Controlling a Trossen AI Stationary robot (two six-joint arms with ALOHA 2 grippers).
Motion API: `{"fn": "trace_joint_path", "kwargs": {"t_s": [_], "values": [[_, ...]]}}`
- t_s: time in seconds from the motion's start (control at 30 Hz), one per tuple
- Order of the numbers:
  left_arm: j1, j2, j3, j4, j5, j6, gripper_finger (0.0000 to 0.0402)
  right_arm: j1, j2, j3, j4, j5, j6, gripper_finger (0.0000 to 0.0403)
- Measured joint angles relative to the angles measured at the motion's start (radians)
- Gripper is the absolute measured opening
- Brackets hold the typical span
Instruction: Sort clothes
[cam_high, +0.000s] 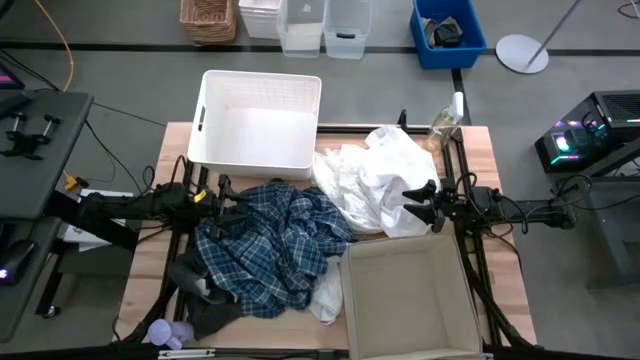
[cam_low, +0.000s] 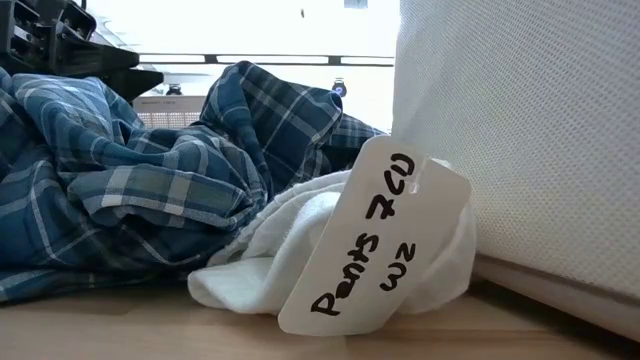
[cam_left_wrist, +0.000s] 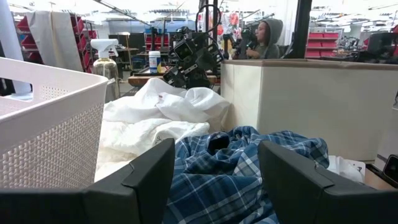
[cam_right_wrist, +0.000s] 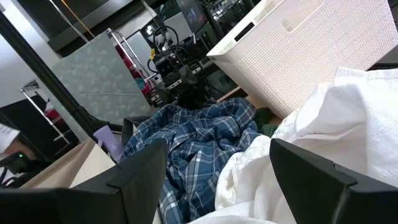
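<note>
Robot lab inside a warehouse-like workshop.
Red storage racks (cam_left_wrist: 36, 37) line the back, plastic bins (cam_high: 322, 25) sit on grey floor, and a lit computer tower (cam_high: 588, 130) stands beside the wooden table (cam_high: 505, 240).

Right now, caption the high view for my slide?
Both open claws, left claw and right claw, flank plaid shirt and white garments between basket and box.

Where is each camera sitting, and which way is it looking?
High view: above, looking straight down; both arms, left gripper, right gripper.
Low view: at tabletop height, close on the plaid shirt; left gripper visible.
Left wrist view: past its open fingers toward the white clothes.
Right wrist view: past open fingers.
All share the plaid shirt.
</note>
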Motion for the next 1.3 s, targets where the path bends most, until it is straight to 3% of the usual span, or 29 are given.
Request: {"fn": "trace_joint_path", "kwargs": {"t_s": [0.53, 0.6, 0.7, 0.8, 0.87, 0.93, 1.07, 1.17, 1.3], "values": [[0.000, 0.000, 0.000, 0.046, -0.001, -0.016, 0.0218, 0.000, 0.000, 0.000, 0.000, 0.000, 0.000, 0.0279], [-0.004, 0.001, 0.000, 0.152, 0.020, -0.130, 0.0218, 0.000, 0.000, 0.000, 0.000, 0.000, 0.000, 0.0279], [-0.009, 0.020, 0.000, 0.439, 0.026, -0.269, 0.0218, 0.000, 0.000, 0.000, 0.000, 0.000, 0.000, 0.0279], [-0.018, 0.085, 0.020, 0.646, 0.002, -0.244, 0.0218, 0.000, 0.000, 0.000, 0.000, 0.000, 0.000, 0.0279], [-0.034, 0.157, 0.085, 0.581, 0.005, -0.212, 0.0218, 0.000, 0.000, 0.000, 0.000, 0.000, 0.000, 0.0279], [-0.054, 0.253, 0.189, 0.415, 0.029, -0.172, 0.0218, 0.000, 0.000, 0.000, 0.000, 0.000, 0.000, 0.0279], [-0.099, 0.488, 0.492, 0.029, 0.046, -0.125, 0.0218, 0.000, 0.000, 0.000, 0.000, 0.000, 0.000, 0.0279], [-0.117, 0.650, 0.712, -0.191, 0.045, -0.173, 0.0218, 0.000, 0.000, 0.000, 0.000, 0.000, 0.000, 0.0279], [-0.136, 0.815, 0.903, -0.231, 0.046, -0.307, 0.0218, 0.000, 0.000, 0.000, 0.000, 0.000, 0.000, 0.0279]]}}
